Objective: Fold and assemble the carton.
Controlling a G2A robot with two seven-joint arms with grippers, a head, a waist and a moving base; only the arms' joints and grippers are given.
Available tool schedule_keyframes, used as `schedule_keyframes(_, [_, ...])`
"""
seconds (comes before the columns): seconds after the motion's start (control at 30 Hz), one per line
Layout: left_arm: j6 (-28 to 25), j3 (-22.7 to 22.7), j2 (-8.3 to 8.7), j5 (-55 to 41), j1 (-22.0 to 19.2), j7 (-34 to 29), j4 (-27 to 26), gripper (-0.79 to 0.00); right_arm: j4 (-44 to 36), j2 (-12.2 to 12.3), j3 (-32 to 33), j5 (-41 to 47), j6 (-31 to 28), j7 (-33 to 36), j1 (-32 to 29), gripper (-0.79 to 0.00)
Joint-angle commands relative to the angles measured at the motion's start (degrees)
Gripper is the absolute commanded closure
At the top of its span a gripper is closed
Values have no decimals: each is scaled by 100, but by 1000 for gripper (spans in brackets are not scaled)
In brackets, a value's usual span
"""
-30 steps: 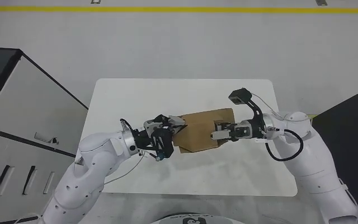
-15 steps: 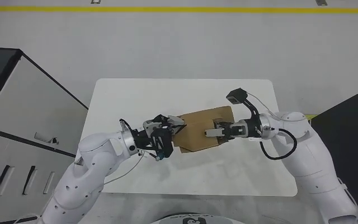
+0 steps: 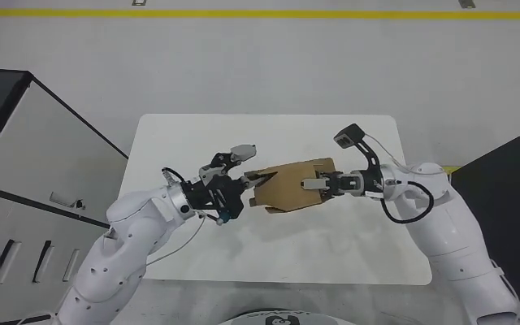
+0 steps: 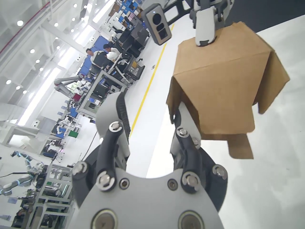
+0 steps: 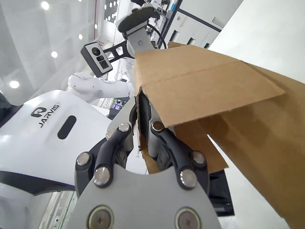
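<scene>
Above the white worktop (image 3: 325, 252), the right pincer (image 3: 309, 184) is clamping one end of the brown carton (image 3: 284, 187) while the left pincer (image 3: 250, 164) is gaping wide at the opposite flaps.

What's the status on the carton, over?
Right gripper shut on carton edge. Left gripper open, one finger behind a loose flap. Carton not yet closed.

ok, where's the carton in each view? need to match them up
Top view: carton mid-table, between the two arms.
Left wrist view: carton just past the open left end effector, loose flaps facing it.
Right wrist view: carton, one wall pinched in the right end effector.
Shared landmark: the white table.
</scene>
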Motion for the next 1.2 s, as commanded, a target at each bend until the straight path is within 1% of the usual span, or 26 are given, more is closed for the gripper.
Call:
schedule_keyframes(0.0, [105, -117, 7, -18, 34, 15, -2, -785, 144, -8, 28, 450, 134, 69, -23, 0])
schedule_keyframes(0.07, [230, -237, 13, -36, 80, 30, -30, -785, 306, -11, 72, 741, 243, 138, -24, 0])
schedule_keyframes(0.1, [273, -283, 18, -9, 98, 82, -58, -785, 405, -16, 71, 954, 403, 185, -30, 0])
schedule_keyframes(0.17, [292, -300, 20, 18, 103, 91, -64, -785, 517, -25, 99, 1239, 508, 294, 7, 0])
schedule_keyframes(0.37, [292, -300, 20, 18, 103, 91, -64, -785, 517, -25, 99, 1239, 508, 294, 7, 0])
schedule_keyframes(0.43, [303, -276, 19, 47, 116, 60, -76, -785, 465, -30, 92, 1210, 532, 150, -22, 0])
schedule_keyframes(0.5, [256, -265, 19, 14, 138, -34, -61, -83, 462, -28, 109, 1093, 590, 18, -24, 0])
schedule_keyframes(0.53, [233, -276, 21, 31, 131, -81, -70, 0, 466, -29, 119, 1067, 613, -36, -16, 0])
schedule_keyframes(0.67, [284, -345, 24, 61, 115, -208, -51, 0, 531, -23, 173, 881, 610, -125, 39, 0])
schedule_keyframes(0.9, [275, -340, 24, 76, 118, -239, -53, 0, 531, -23, 173, 881, 610, -125, 39, 0])
schedule_keyframes(0.93, [214, -343, 26, 71, 125, -337, -64, 0, 493, -25, 164, 794, 614, -239, 15, 0])
schedule_keyframes(0.97, [127, -356, 23, -74, 138, -442, -64, 0, 449, -26, 159, 729, 616, -310, -8, 0])
schedule_keyframes(1.0, [-122, -374, 25, -293, 148, -601, -45, 0, 426, -24, 168, 677, 613, -346, -23, 0])
schedule_keyframes(1.03, [-564, -390, 35, -530, 150, -912, 16, 0, 418, -15, 197, 535, 600, -385, -20, 0])
schedule_keyframes(1.1, [-1011, -474, 22, -1328, 113, -1604, 103, 0, 372, -2, 234, 356, 588, -399, -29, 0])
schedule_keyframes(1.13, [-1171, -478, 9, -1844, 83, -1871, 105, 0, 351, 2, 250, 327, 559, -373, -32, 0])
schedule_keyframes(1.17, [-1129, -517, -7, -2287, 28, -2060, 96, 0, 341, 6, 264, 289, 524, -330, -30, 0])
